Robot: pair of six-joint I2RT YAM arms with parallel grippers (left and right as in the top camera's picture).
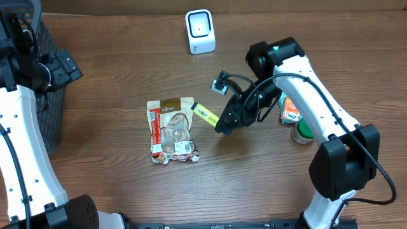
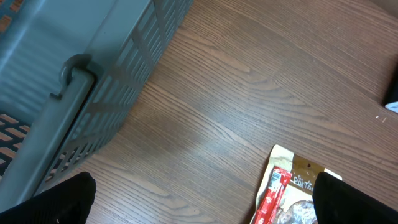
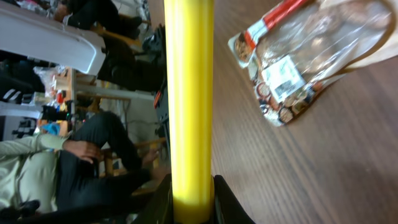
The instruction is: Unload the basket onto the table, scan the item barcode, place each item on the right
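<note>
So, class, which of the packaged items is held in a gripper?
The slim yellow pack, clamped in the right gripper. The clear snack pouch and the orange packet lie on the table, with no gripper on them.

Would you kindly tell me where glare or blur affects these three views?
Overhead: sharp and evenly lit around the right hand. Left wrist: the basket is near and slightly soft. Right wrist: the yellow stick fills the centre, and glare glints on the snack pouch.

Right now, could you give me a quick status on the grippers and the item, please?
Left gripper open, beside basket. Right gripper shut on yellow tube. Nothing between tube and scanner.
</note>
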